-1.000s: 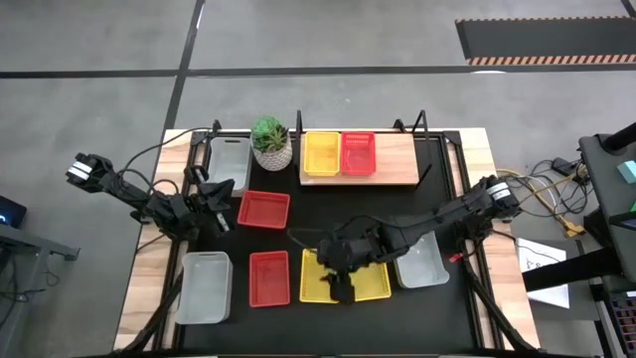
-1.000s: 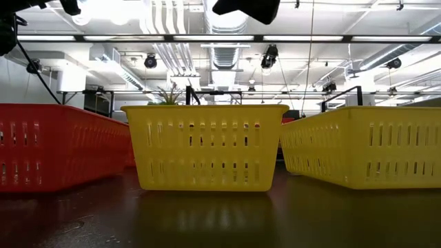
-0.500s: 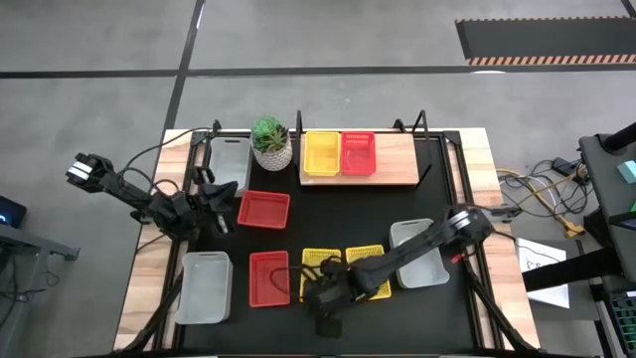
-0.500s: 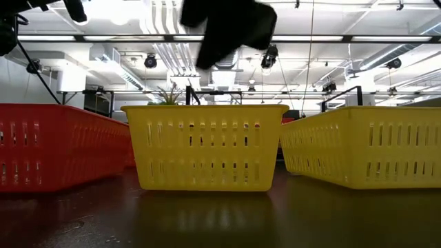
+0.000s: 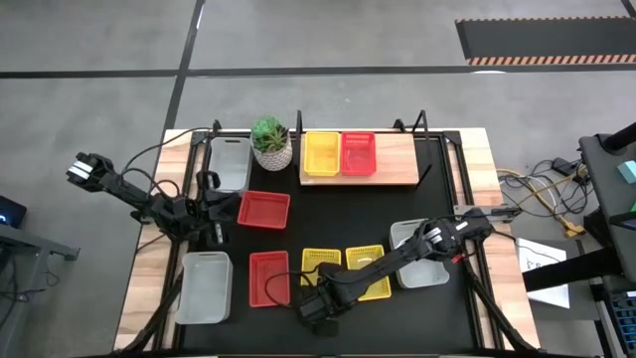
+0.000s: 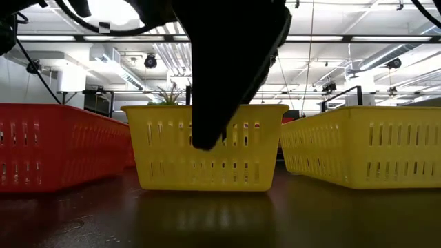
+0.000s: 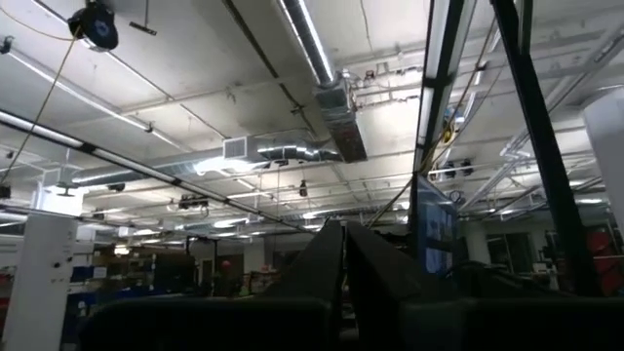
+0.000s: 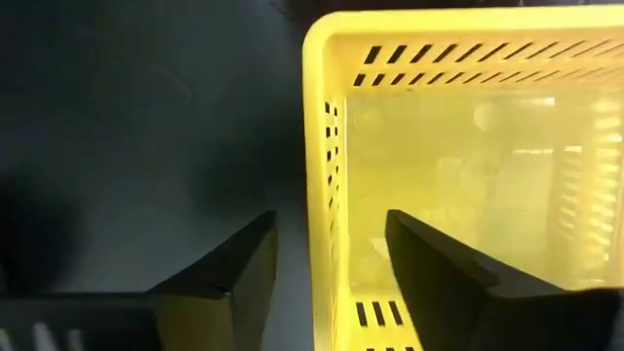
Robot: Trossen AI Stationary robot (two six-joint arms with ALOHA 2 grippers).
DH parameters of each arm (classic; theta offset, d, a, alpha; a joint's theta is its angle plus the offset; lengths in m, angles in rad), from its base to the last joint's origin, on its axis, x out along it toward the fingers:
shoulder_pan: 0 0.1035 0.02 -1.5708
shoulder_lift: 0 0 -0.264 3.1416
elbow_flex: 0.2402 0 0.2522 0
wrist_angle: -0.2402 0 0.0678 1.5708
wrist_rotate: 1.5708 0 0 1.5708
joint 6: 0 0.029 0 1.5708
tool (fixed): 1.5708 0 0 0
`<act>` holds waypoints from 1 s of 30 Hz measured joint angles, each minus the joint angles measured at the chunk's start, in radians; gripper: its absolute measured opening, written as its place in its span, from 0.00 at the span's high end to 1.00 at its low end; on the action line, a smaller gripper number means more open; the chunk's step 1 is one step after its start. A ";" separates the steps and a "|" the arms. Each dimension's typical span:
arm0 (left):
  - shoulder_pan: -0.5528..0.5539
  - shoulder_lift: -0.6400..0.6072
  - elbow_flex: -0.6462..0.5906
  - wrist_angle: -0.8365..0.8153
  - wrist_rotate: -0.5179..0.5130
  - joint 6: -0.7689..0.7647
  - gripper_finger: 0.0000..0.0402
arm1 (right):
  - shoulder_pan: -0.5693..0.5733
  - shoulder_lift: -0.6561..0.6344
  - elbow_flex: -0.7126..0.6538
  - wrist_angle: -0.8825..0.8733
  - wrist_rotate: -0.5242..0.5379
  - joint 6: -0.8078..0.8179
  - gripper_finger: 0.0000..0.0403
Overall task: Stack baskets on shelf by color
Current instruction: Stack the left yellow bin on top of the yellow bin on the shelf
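Note:
My right gripper is open and low at the near short wall of the left yellow basket, close to the wall's middle. One finger stands outside the wall, the other inside, and both are apart from it. A second yellow basket sits beside it on the right. On the wooden shelf at the far side rest a yellow basket and a red one. My left gripper waits shut at the table's left, pointing upward.
Red baskets and grey baskets lie about the black tabletop. A white plant pot stands left of the shelf. The shelf's right third is bare wood.
My right gripper has moved from above the two yellow baskets toward the near edge and a little left. It has come down in front of the left yellow basket's near wall. The baskets have stayed in place.

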 joint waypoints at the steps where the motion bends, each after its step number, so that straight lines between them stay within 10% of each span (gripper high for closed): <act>1: 0.000 -0.001 0.000 0.000 0.000 0.000 1.00 | 0.000 -0.001 0.000 0.007 0.000 -0.001 0.60; 10: 0.000 -0.003 0.000 -0.001 0.000 0.003 1.00 | -0.005 -0.003 -0.003 0.005 0.002 -0.019 0.96; 30: 0.000 -0.016 -0.001 -0.001 0.001 0.010 1.00 | 0.002 -0.160 -0.002 -0.096 0.182 -0.118 0.97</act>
